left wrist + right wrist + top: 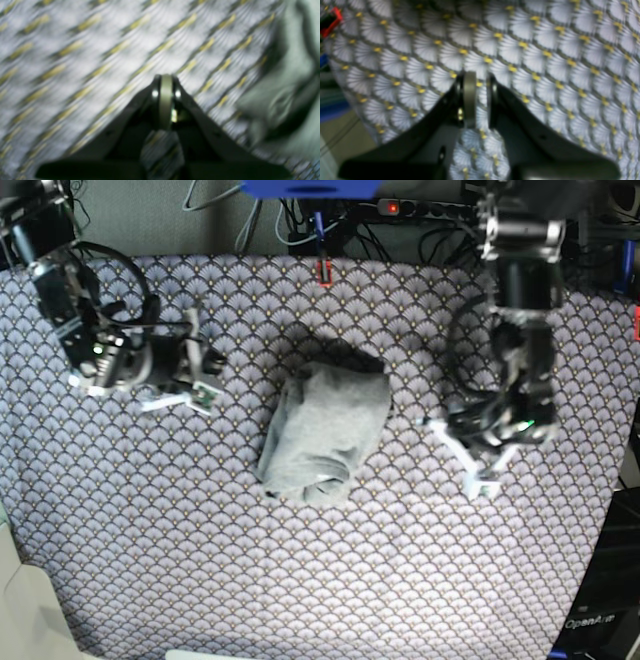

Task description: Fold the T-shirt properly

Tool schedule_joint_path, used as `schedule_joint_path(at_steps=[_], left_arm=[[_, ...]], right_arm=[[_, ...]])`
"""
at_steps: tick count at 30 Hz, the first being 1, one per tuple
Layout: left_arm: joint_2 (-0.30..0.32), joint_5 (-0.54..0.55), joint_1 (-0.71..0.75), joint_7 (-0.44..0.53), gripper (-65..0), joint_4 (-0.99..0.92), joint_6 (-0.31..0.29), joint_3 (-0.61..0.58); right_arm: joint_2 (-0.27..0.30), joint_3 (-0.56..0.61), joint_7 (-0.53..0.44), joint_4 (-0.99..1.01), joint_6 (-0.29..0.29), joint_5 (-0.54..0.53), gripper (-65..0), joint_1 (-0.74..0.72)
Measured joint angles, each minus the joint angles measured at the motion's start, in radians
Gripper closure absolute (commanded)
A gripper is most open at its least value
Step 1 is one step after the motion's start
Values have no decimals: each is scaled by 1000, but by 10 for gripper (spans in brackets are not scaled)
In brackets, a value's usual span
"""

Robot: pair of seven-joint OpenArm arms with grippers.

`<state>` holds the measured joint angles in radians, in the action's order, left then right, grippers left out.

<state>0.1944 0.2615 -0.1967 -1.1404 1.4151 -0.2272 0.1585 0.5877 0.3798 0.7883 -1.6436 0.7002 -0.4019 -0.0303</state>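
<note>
Your T-shirt (325,430) lies bundled mid-table on the patterned cloth (300,580), both arms moving well clear: left pincer (166,86) clenched empty, right pincer (480,82) slightly parted, grasping nothing.

Both arms are black with looping black cables and white printed brackets near the wrists. The right arm's black two-fingered gripper (478,100) carries an olive-grey pad and a brass screw; the left arm's matching gripper (166,100) shows two bright screws at its tip.
</note>
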Motion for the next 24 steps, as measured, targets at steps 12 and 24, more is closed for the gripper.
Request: schedule_joint_path(at_steps=[12,24], left_arm=[[89,13,407,-142,0,535,-9,71],[51,-10,748,101,0,495,-81,21]], right_arm=[[-111,-577,-24,-117,-3,401,-69,393],[-399,-1025,-259,-156,-2,638,-69,710]])
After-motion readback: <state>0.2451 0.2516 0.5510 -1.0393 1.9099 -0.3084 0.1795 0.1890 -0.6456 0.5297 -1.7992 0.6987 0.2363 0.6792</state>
